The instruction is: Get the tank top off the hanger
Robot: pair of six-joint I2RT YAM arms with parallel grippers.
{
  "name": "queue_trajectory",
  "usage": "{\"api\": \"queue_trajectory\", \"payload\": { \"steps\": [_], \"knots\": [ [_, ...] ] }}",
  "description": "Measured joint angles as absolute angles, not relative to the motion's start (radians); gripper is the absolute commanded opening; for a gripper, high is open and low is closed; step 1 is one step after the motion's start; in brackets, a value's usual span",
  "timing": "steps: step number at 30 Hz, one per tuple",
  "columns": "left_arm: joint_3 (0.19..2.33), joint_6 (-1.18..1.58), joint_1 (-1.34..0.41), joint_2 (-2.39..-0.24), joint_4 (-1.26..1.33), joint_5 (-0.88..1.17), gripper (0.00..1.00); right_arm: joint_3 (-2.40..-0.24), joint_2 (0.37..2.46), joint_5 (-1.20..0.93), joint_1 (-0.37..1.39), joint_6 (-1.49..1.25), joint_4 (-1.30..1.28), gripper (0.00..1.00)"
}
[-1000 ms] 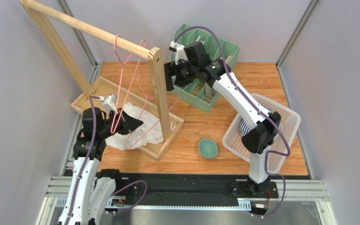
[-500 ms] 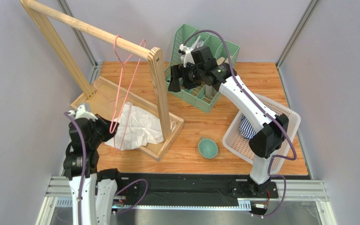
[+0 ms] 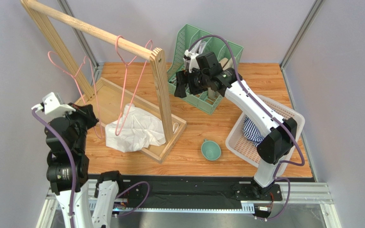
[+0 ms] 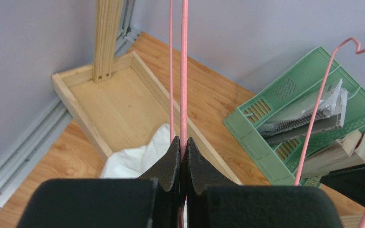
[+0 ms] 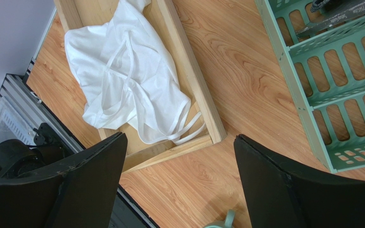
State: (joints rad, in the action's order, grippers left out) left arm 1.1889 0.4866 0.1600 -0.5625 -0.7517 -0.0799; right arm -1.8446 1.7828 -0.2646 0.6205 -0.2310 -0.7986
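Observation:
The white tank top (image 3: 134, 134) lies crumpled in the base of the wooden rack, free of any hanger. It also shows in the right wrist view (image 5: 127, 80) and the left wrist view (image 4: 134, 159). My left gripper (image 3: 90, 118) is shut on the wire of a pink hanger (image 3: 94, 97) and holds it raised, left of the rack. In the left wrist view the gripper (image 4: 183, 141) pinches that wire (image 4: 184, 71). My right gripper (image 3: 182, 84) is open and empty, beside the rack's right post; in its own view it (image 5: 179, 137) looks down on the tank top.
A second pink hanger (image 3: 131, 90) hangs from the rack's top bar (image 3: 89, 29), its lower end over the tank top. A green file organiser (image 3: 213, 52) stands at the back. A teal cup (image 3: 211, 150) and a white basket (image 3: 291, 121) holding striped cloth (image 3: 252, 130) sit at right.
My left arm rose and swung left, drawing the pink hanger up and away from the tank top, which stayed in the rack base. The right gripper drifted slightly right.

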Motion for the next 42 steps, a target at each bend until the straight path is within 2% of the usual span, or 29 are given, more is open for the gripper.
{"api": "queue_trajectory", "payload": {
  "steps": [9, 19, 33, 36, 37, 38, 40, 42],
  "knots": [
    [1.389, 0.31, 0.16, -0.694, -0.737, -0.047, 0.0, -1.832, 1.76, -0.279, 0.62, -0.231, -0.764, 0.89],
    [1.634, 0.196, 0.171, -0.922, -0.788, 0.179, 0.0, -1.803, 1.744, -0.28, 0.62, -0.22, -0.76, 0.88],
    [1.658, 0.172, 0.191, -0.968, -0.937, 0.208, 0.0, -1.796, 1.736, -0.301, 0.62, -0.211, -0.733, 0.89],
    [1.654, 0.173, 0.192, -0.966, -0.944, 0.197, 0.18, -1.796, 1.769, -0.342, 0.62, -0.198, -0.699, 0.96],
    [1.649, 0.175, 0.192, -0.965, -0.944, 0.191, 0.35, -1.796, 1.786, -0.362, 0.62, -0.193, -0.683, 0.99],
    [1.646, 0.176, 0.192, -0.963, -0.944, 0.183, 0.43, -1.796, 1.816, -0.393, 0.62, -0.182, -0.657, 1.0],
    [1.637, 0.179, 0.192, -0.961, -0.953, 0.166, 0.56, -1.796, 1.853, -0.422, 0.622, -0.171, -0.633, 1.0],
    [1.624, 0.178, 0.192, -0.954, -0.957, 0.148, 0.6, -1.808, 1.903, -0.45, 0.627, -0.157, -0.616, 1.0]
  ]
}}
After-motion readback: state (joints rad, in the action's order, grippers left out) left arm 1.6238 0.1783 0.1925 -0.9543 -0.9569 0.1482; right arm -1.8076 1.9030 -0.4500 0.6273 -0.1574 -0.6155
